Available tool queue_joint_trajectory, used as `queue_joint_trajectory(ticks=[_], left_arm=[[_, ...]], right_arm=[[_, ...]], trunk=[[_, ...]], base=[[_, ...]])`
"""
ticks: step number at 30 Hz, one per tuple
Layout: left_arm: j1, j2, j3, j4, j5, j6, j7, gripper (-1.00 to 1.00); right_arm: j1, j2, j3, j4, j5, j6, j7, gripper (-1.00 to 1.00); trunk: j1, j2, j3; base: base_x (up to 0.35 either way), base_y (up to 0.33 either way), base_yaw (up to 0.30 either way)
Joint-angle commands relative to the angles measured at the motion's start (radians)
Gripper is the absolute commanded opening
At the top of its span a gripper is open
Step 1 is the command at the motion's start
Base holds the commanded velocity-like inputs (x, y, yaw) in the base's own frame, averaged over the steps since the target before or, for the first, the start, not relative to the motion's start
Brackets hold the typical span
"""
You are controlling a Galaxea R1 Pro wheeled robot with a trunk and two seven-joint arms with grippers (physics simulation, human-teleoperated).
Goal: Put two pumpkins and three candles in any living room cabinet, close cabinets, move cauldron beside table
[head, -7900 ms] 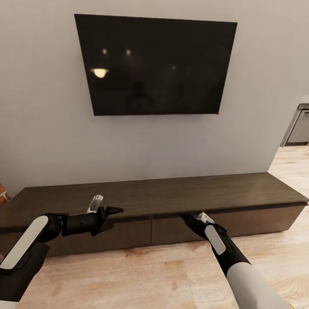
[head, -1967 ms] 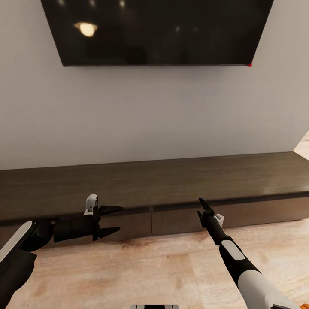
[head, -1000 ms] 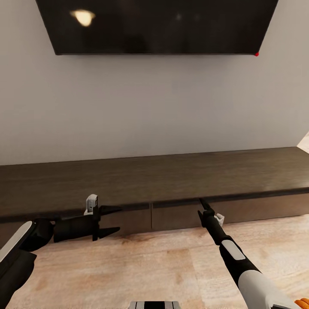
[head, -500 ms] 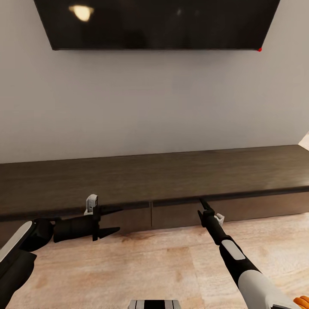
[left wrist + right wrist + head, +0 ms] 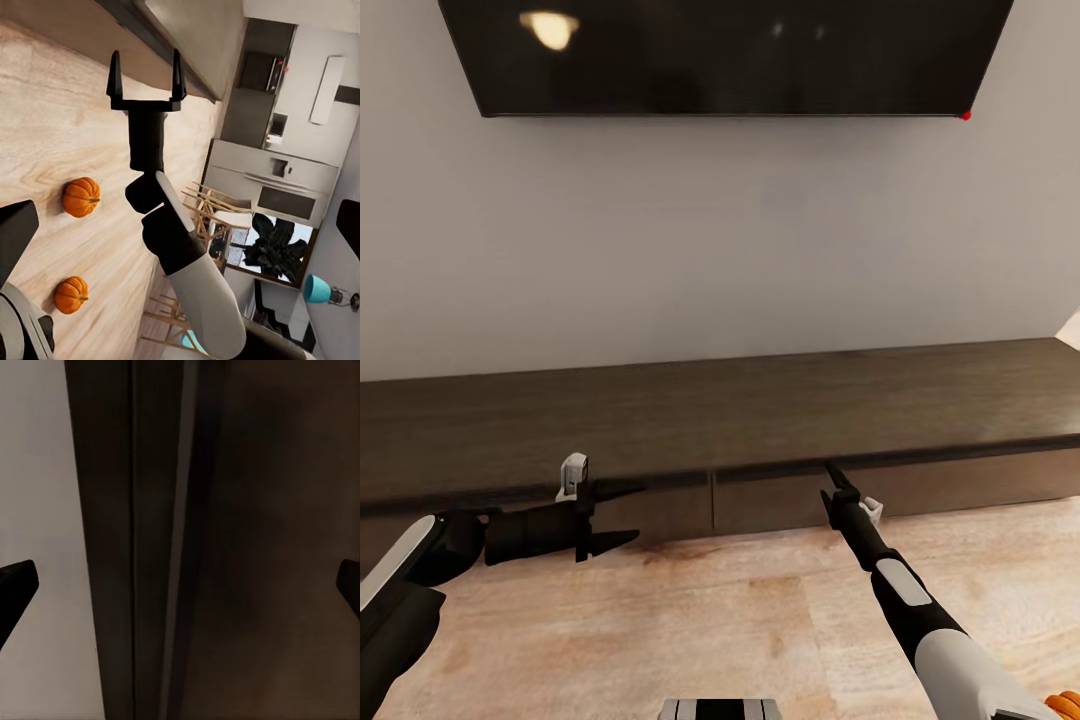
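Observation:
The long dark-brown cabinet point(image 5: 760, 420) runs along the wall, and the fronts in view are shut. My right gripper point(image 5: 832, 478) is open, its tips close to the top edge of a front just right of the middle seam. The left wrist view also shows the right gripper point(image 5: 146, 75) with its fingers spread. Up close in the right wrist view is the cabinet front point(image 5: 247, 547). My left gripper point(image 5: 612, 515) hovers open and empty before the left front. Two orange pumpkins point(image 5: 80, 196) point(image 5: 70, 294) lie on the floor behind my right arm. One pumpkin's edge point(image 5: 1066, 699) peeks in at the corner.
A black TV point(image 5: 720, 55) hangs on the grey wall above the cabinet. Light wood floor point(image 5: 710, 610) stretches in front of it. The left wrist view looks past wooden dining chairs point(image 5: 214, 214) to kitchen units point(image 5: 277, 165). My base point(image 5: 718, 709) shows at the bottom edge.
Over the earlier frames the camera moved closer to the cabinet, and my right gripper drew back from under its top. In the last half second nothing has moved.

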Motion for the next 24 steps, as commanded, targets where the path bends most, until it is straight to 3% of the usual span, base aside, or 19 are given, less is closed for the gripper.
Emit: queue_joint_trajectory(ticks=[1, 24], left_arm=[[0.000, 0.001, -0.001, -0.001, 0.011, -0.001, 0.010, 1.00], [0.004, 0.005, -0.013, -0.002, 0.011, -0.001, 0.010, 1.00]], right_arm=[[-0.001, 0.000, -0.002, 0.001, -0.009, 0.009, 0.003, 1.00], [0.000, 0.000, -0.004, 0.001, -0.005, 0.011, -0.001, 1.00]], trunk=[[0.000, 0.000, -0.001], [0.000, 0.000, -0.001]], base=[[0.182, 0.000, 0.000], [0.022, 0.000, 0.000]])
